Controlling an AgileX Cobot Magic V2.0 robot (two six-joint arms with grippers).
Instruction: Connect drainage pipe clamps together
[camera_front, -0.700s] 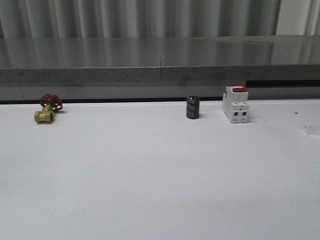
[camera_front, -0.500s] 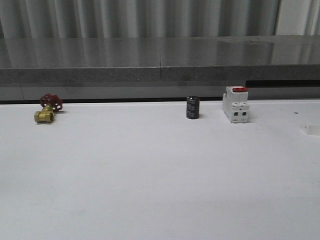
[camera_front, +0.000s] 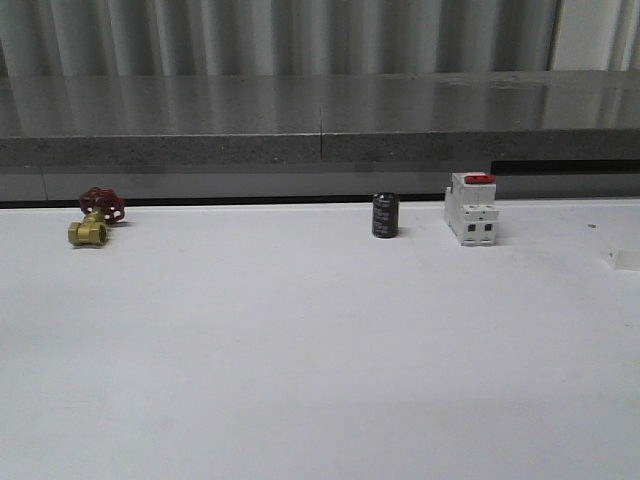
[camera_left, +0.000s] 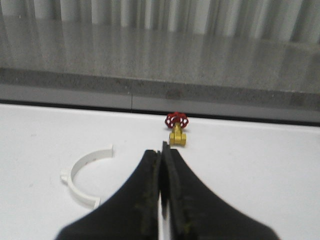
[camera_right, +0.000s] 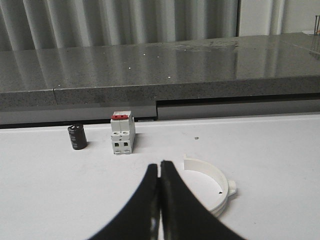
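Note:
One white drainage pipe clamp half lies flat on the white table in the left wrist view, beside my left gripper, which is shut with nothing between its black fingers. The other white clamp half lies in the right wrist view, close beside my right gripper, also shut and empty. Neither gripper touches a clamp.
A brass valve with a red handle sits at the table's far left, also ahead of the left gripper. A black cylinder and a white breaker with a red top stand at the back. A grey ledge runs behind the table.

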